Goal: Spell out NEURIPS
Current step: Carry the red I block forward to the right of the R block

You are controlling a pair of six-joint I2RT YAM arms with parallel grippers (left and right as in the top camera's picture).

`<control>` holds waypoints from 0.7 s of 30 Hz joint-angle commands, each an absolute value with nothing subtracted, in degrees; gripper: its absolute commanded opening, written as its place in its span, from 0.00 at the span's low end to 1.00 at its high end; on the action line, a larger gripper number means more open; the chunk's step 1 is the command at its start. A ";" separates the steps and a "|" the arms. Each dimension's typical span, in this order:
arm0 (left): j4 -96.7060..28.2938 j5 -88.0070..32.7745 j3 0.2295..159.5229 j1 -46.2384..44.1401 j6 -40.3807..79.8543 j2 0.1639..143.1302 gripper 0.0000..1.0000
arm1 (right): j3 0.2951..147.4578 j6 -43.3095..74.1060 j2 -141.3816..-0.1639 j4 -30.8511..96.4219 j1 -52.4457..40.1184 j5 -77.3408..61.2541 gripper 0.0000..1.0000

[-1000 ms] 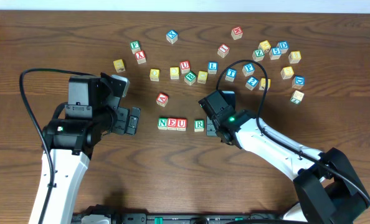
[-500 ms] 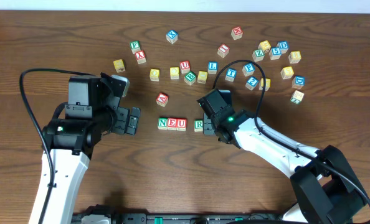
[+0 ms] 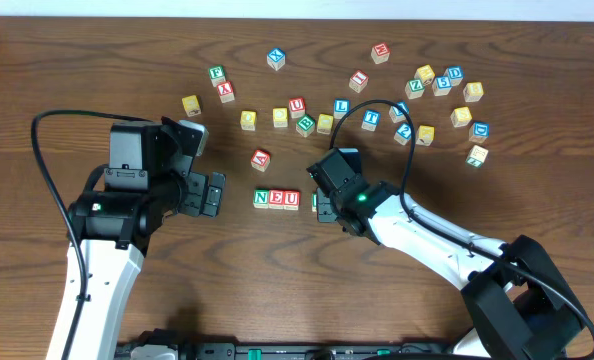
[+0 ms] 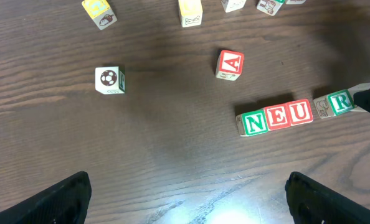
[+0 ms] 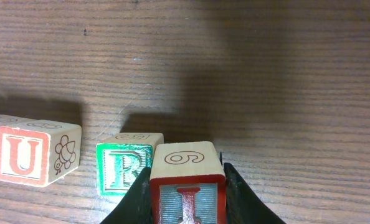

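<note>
Right tool [image 5: 188,198] grips the I cube [image 5: 186,163]. Set it down flush right of the R cube [image 5: 119,169], letter upright. Left tool [image 4: 185,199] stands open.

Robotics lab bench, likely. Indicated by: left arm [image 3: 102,220] and right arm [image 3: 432,235], white and black, mounted at a dark wood-grain table [image 3: 77,60]; black cable [image 3: 77,113] left exposed; lettered wooden cubes [image 3: 276,58] scattered.

Wooden table [image 3: 277,290] bears NEU row [image 3: 277,198], R cube [image 4: 341,102] (green), scattered cubes [image 3: 280,117].
</note>
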State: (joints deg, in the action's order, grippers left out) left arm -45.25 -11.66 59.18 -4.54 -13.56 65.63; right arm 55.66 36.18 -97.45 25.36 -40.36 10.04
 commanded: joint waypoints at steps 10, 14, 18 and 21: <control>-45.47 -11.11 60.75 -4.29 -13.89 65.58 0.98 | 55.35 35.53 -98.17 24.01 -41.91 10.35 0.02; -45.50 -11.11 60.75 -4.29 -13.89 65.58 0.98 | 55.35 35.55 -98.17 23.99 -42.13 10.35 0.02; -45.91 -11.11 60.75 -4.29 -13.89 65.58 0.98 | 55.35 35.79 -98.17 24.01 -42.13 10.09 0.02; -46.04 -11.11 60.75 -4.29 -13.89 65.58 0.98 | 55.31 36.42 -98.17 24.03 -42.61 9.93 0.02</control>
State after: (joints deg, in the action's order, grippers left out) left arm -45.87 -11.66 59.18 -4.54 -13.54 65.65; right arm 55.66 36.23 -97.45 24.18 -41.76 9.91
